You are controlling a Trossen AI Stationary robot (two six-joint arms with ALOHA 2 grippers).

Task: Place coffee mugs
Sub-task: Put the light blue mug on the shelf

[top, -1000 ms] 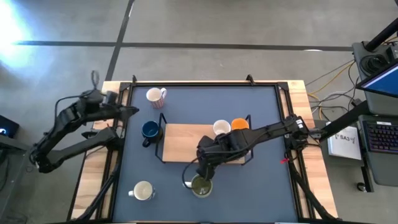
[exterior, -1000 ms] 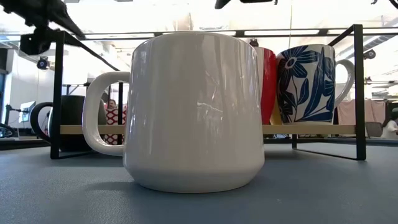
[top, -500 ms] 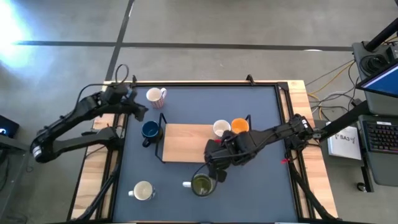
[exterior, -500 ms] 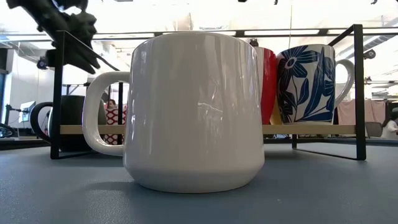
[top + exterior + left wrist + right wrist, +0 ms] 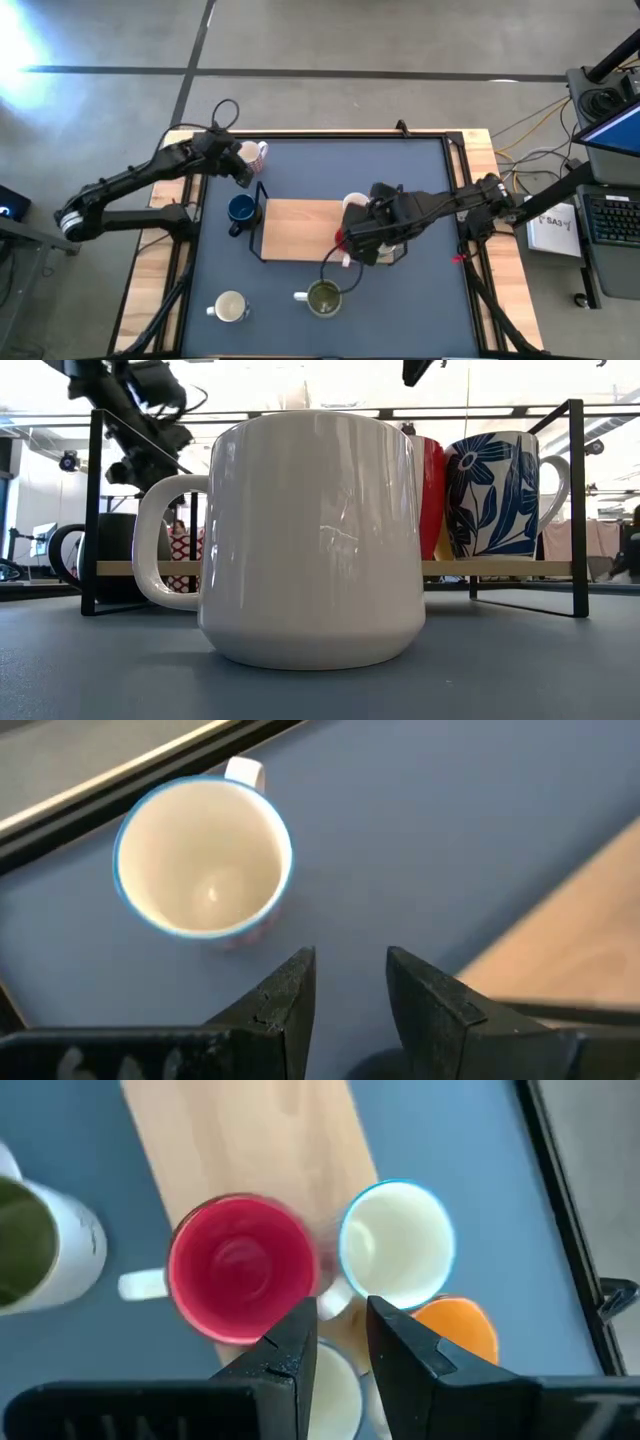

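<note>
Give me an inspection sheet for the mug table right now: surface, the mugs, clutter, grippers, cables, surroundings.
Surface: dark blue mat with a wooden rack in the middle.
Job's things: red mug, white mug and orange mug on the rack; dark blue mug, patterned white mug, cream mug and green mug on the mat.
Clutter: nothing seen.
Grippers: left gripper open, empty, near the patterned mug; right gripper above the rack, empty.
Cables: bundle beyond the right edge.
Surroundings: keyboard, concrete floor.

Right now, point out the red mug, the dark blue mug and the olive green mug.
red mug [image 5: 243, 1270]: right wrist view, inside bottom.
dark blue mug [image 5: 241, 209]: high view, its opening.
olive green mug [image 5: 324, 297]: high view, its opening.
</note>
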